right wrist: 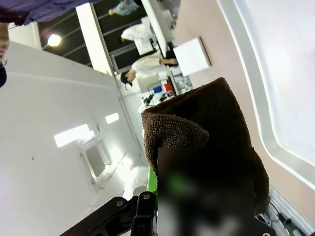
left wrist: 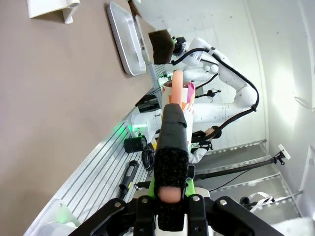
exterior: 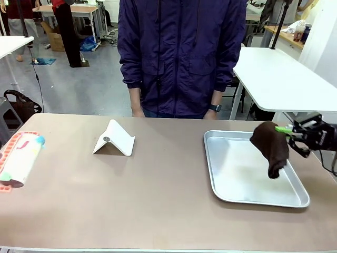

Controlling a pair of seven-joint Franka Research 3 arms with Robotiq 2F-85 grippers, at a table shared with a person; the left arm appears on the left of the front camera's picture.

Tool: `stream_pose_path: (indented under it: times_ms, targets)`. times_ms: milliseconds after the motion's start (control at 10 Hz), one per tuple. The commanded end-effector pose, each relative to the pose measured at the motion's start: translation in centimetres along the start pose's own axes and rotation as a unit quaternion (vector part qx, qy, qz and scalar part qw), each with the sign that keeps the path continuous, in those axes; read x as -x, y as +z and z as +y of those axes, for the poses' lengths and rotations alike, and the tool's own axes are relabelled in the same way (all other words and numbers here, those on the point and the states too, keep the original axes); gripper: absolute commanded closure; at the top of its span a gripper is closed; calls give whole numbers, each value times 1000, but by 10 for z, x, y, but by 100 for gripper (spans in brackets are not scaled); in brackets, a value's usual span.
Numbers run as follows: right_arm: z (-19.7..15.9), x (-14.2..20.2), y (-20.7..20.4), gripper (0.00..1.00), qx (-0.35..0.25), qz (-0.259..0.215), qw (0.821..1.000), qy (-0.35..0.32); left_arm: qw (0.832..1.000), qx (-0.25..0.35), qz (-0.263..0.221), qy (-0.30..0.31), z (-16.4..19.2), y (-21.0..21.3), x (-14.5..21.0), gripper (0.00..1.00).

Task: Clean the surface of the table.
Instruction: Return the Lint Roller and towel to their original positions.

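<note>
The table (exterior: 158,195) is the largest thing here: a wide, flat rectangle with a smooth matte brownish-beige top and a thin pale edge, running across the whole front view between the robot and a person (exterior: 181,52) in a dark purple jacket at the far side. It is rigid and fixed, so it is not a thing to grasp; cleaning it likely means pressing something soft against the top and sliding it.

On its right part lies a shiny metal tray (exterior: 221,184), shallow, with rounded corners and a raised rim, probably light and prone to sliding if bumped.

Above the left edge hangs a roll (exterior: 20,158) with pink, orange and blue print, and the left gripper (left wrist: 170,162) is pinching its end; it looks light and soft.

Near the middle stands a folded white card (exterior: 115,139), a stiff tent shape resting on two edges, easily knocked over.

The brown cloth (exterior: 270,147) hangs limp above the tray's right side, nipped at its top by the right gripper (exterior: 288,132), whose fingers are pressed onto it. Its looped, towel-like weave looks soft, light and grippy, well suited to wiping.
</note>
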State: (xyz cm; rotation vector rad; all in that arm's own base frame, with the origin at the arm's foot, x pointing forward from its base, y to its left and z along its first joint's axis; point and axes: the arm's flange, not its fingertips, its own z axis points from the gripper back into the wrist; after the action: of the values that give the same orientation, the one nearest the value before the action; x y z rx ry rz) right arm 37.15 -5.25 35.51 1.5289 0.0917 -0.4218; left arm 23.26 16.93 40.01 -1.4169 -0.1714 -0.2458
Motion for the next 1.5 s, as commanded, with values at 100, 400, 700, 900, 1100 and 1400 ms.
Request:
stream_pose_path:
  times_ms: [100, 400, 700, 900, 1100, 1400]
  targets:
    - [45, 28, -83, 88, 6, -58, 998, -8, 996, -66, 15, 56, -78, -47, -66, 79]
    - [80, 19, -175, 88, 56, -78, 995, 0, 977, -176, -31, 112, -126, -97, -159, 79]
    - [73, -8, -263, 88, 139, -84, 987, -1, 938, -319, -15, 135, -151, -159, -228, 79]
    - [48, -20, -302, 88, 210, -76, 975, -18, 908, -390, 18, 152, -143, -190, -264, 79]
    - [25, -38, -320, 88, 249, -96, 962, -56, 891, -423, 43, 159, -125, -226, -292, 79]
    - [11, -54, -316, 88, 299, -129, 941, -91, 866, -468, 64, 165, -88, -265, -319, 79]
